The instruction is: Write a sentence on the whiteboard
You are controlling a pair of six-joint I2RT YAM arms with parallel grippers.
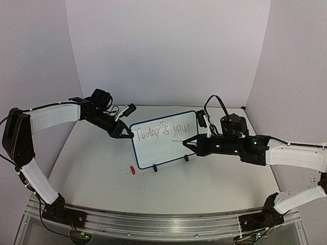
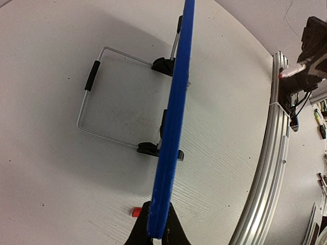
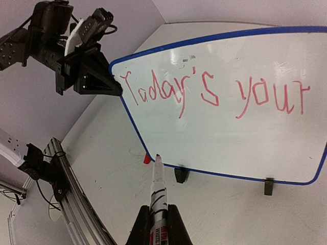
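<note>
left gripper [image 1: 127,134] clamped on whiteboard [image 1: 163,153] left edge. right gripper [image 3: 158,212] gripping marker [image 3: 157,186], tip near whiteboard face, contact unclear. sentence [image 3: 214,94] reads "today's your". red cap [image 1: 132,170] on table [image 1: 92,168].

Whiteboard [image 3: 230,138] glossy, smooth; table [image 1: 92,168] matt; rail [image 2: 260,173] ribbed metal.

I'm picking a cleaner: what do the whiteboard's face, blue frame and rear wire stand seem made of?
The face of the whiteboard looks like glossy coated sheet: soft glare, faint wipe smears. The blue frame seems smooth moulded plastic, perhaps painted metal: even colour, rounded edge. The wire stand is thin, silvery bent metal, with a black, probably rubber, sleeve.
</note>
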